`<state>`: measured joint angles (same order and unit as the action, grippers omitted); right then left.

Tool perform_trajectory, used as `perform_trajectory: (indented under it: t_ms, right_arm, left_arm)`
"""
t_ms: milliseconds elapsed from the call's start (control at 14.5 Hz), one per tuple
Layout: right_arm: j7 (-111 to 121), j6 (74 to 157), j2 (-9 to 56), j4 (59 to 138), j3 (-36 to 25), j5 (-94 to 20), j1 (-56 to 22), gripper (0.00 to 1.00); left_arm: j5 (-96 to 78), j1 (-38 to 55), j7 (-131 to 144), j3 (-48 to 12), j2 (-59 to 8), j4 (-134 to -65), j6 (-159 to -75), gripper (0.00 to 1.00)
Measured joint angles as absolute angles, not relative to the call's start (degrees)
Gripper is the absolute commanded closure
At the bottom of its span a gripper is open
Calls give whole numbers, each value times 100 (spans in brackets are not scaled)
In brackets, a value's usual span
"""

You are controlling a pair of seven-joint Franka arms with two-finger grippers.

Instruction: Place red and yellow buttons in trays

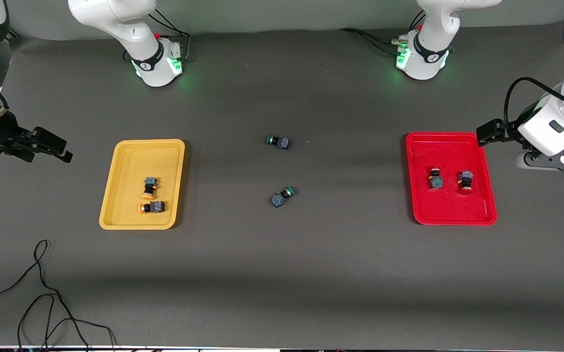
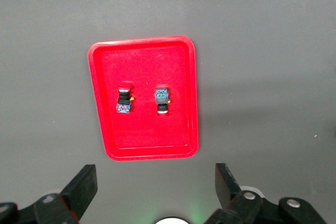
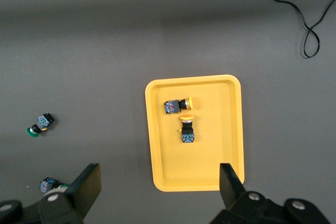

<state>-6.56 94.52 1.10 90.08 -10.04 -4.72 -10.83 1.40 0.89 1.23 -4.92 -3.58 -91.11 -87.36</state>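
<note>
The yellow tray holds two yellow buttons. The red tray holds two red buttons. My right gripper hangs open and empty over the table beside the yellow tray, at the right arm's end. In the right wrist view the gripper is wide open, with the yellow tray and its buttons in sight. My left gripper hangs open and empty beside the red tray. In the left wrist view the gripper is open, with the red tray and its buttons in sight.
Two green-capped buttons lie on the dark table between the trays; they also show in the right wrist view. A loose black cable curls near the front edge at the right arm's end.
</note>
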Motion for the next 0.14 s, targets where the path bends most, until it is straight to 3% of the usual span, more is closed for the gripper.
perform_trajectory:
  t_ms: [138]
  right_arm:
    - [-656,9442,110,9038,-990,-472,-1063,0]
  left_arm:
    - [135,88,124,-452,-358,-9109,-8739,0]
